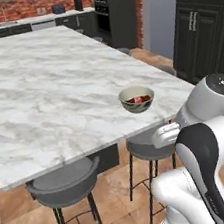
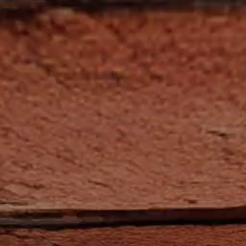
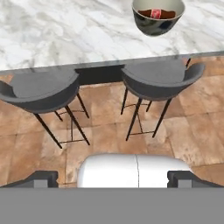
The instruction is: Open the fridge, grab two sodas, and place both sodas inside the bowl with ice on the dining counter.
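The small round grey-beige bowl holds something red and dark, too small to tell apart in the left base view. In the hand view its top rim is cut off by the edge, and the white grey-veined marble dining counter runs out of frame.

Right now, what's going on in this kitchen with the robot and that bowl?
The white robot arm is handling nothing. Its gripper is open and empty, hanging over the tiled floor in front of two round grey stools. The small grey-beige bowl sits near the edge of the white marble dining counter, above one stool. Inside it is a dark brown soda bottle with a red label, so only one soda seems to be already delivered.
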Robot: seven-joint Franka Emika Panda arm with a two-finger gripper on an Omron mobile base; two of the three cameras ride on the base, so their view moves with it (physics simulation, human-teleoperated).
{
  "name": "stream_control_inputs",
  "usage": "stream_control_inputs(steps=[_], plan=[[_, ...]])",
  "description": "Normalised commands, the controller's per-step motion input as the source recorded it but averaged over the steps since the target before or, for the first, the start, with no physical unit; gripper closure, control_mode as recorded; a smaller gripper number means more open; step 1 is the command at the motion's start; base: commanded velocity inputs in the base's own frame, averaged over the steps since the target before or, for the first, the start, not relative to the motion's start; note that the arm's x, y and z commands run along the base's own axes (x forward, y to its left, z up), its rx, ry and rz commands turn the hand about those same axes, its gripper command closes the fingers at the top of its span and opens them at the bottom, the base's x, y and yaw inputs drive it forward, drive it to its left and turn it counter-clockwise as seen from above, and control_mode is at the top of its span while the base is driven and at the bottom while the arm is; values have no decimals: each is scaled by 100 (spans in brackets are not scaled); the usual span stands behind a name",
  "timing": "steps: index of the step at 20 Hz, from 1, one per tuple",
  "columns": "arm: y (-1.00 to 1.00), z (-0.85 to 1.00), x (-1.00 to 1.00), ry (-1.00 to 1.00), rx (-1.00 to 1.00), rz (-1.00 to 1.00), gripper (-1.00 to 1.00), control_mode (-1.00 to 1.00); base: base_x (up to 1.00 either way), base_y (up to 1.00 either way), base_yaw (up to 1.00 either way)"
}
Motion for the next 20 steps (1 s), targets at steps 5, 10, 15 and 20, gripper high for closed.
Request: stream_control_inputs(steps=[5,10,15,20], plan=[[0,0,0,0,0,0,-100,100,-40,100,-9],[0,0,0,0,0,0,-100,100,-25,100,-11],[0,0,0,0,0,0,-100,100,-10,100,-12],[0,0,0,0,0,0,-100,100,0,100,-15]])
